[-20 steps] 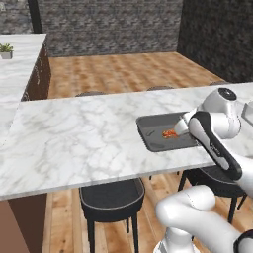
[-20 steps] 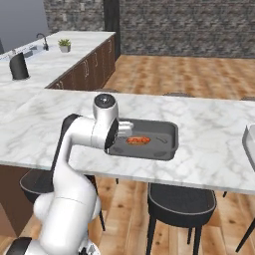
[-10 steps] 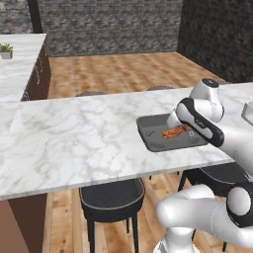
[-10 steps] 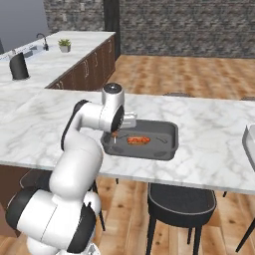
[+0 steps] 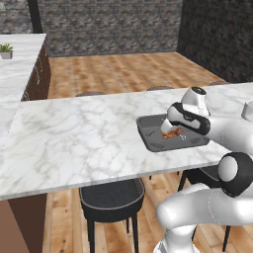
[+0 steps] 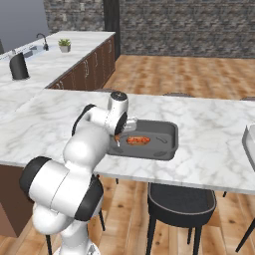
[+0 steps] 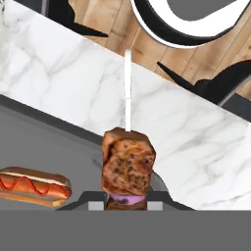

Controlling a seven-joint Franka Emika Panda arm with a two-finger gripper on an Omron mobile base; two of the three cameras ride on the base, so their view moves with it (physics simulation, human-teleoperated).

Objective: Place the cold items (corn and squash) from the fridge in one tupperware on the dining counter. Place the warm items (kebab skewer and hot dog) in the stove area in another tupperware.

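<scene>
A: Jaws, apart or together?

B: Clamped on the kebab skewer (image 7: 128, 169). Hand view, low centre: brown meat cube, purple piece tucked under it, white stick running straight up toward the top of the frame.

A: And where over the scene?

B: Right of centre in the left base view, seen against the middle of the dark grey tupperware (image 5: 173, 133). Just left of centre in the right base view, hard against that same container's left rim. Touching the rim or just above it? Cannot tell.

A: Hot dog?

B: Lying flat inside the tupperware, on its floor. Lower left corner of the hand view (image 7: 34, 187): tan bun, red sausage, a wavy red line along the top. Centre of the container in the right base view, just right of the jaws. Apart from the skewer, not touching.

A: Container's place?

B: Sitting on the marbled worktop (image 5: 74, 143), toward the right end, close to the near edge. Pale second container (image 6: 249, 142) farther along, cut off by the right edge of the frame, well apart from the dark one.

A: Anything below?

B: Black stool (image 5: 111, 197) tucked under the worktop, bottom centre of the left base view, over the wooden floor (image 5: 118, 74).
</scene>
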